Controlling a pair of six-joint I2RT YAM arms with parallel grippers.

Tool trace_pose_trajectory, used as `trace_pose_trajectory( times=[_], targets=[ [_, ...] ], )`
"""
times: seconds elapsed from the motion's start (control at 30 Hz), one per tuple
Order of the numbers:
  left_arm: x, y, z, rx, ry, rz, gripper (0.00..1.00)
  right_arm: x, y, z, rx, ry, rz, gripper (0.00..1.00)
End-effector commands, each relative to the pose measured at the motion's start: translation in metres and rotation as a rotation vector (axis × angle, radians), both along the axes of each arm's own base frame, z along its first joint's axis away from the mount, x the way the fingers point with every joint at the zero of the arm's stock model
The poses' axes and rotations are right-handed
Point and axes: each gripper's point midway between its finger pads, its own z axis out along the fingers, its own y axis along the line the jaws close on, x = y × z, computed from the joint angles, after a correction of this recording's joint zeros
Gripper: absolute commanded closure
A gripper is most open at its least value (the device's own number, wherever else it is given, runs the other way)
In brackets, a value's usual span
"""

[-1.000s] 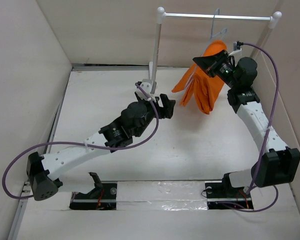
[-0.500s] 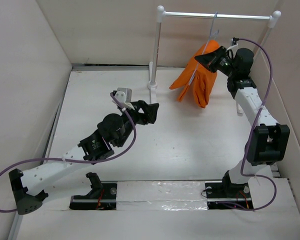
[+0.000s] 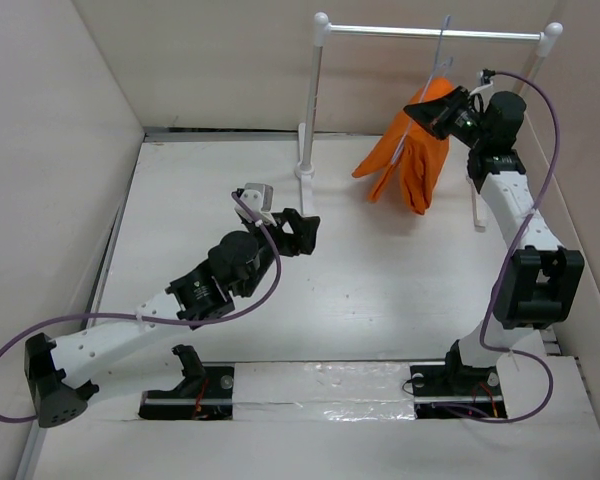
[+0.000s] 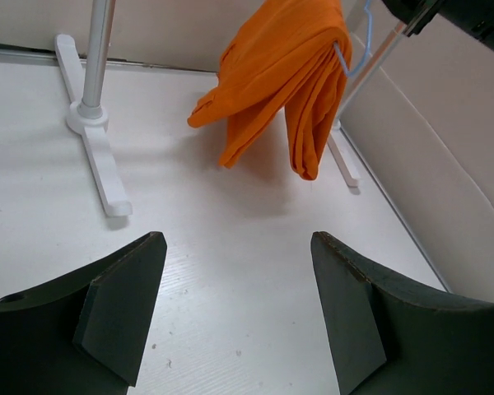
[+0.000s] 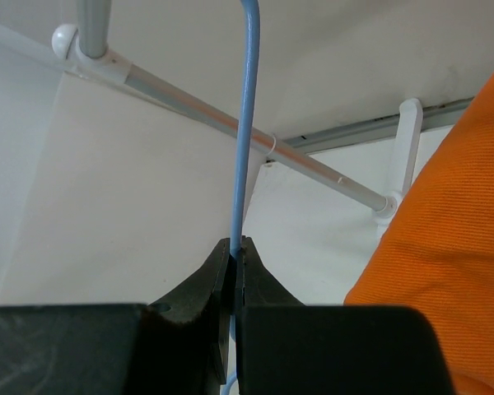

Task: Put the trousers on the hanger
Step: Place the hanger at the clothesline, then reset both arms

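Orange trousers (image 4: 272,74) draped over the blue hanger (image 4: 342,64), beyond the left gripper (image 4: 237,245) with wide-apart jaws.

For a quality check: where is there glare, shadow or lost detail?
Top view: even light, glare on the shiny strip at the near edge. Left wrist view: the trousers are sharp and cast a soft shadow on the table. Right wrist view: the right gripper, shut on the hanger, is dark with little detail.

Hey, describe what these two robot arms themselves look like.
The left arm and right arm have white link shells, black joint housings and black bases. A purple cable loops along each. The jaws are matte black and wedge-shaped.
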Motion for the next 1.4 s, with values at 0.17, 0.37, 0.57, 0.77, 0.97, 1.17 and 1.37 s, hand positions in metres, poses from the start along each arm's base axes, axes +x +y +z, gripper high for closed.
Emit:
trace_pose_trajectory(
  times=[0.17, 0.37, 0.57, 0.77, 0.97, 1.17, 1.37],
  targets=[
    [0.001, 0.001, -0.001, -0.043, 0.001, 0.011, 0.31, -0.002, -0.020, 0.069, -0.047, -0.307, 0.017, 1.00],
    [0.000, 0.003, -0.001, -0.050, 0.004, 0.013, 0.31, 0.011, -0.036, 0.045, -0.057, -0.265, -0.002, 1.00],
    [-0.002, 0.002, -0.005, -0.056, 0.016, 0.006, 0.31, 0.003, -0.041, 0.046, -0.077, -0.287, -0.029, 0.85],
    [-0.001, 0.005, -0.012, -0.052, 0.037, 0.028, 0.28, -0.020, -0.049, 0.059, -0.144, -0.351, -0.096, 0.00],
    [0.001, 0.009, -0.021, -0.056, 0.057, 0.054, 0.27, -0.073, -0.058, 0.072, -0.239, -0.417, -0.204, 0.00],
    [0.000, 0.020, -0.036, -0.054, 0.072, 0.090, 0.27, -0.160, -0.037, 0.034, -0.264, -0.511, -0.185, 0.00],
    [-0.005, 0.041, -0.052, -0.055, 0.092, 0.142, 0.28, -0.209, -0.016, -0.045, -0.369, -0.452, -0.133, 0.00]
  ],
)
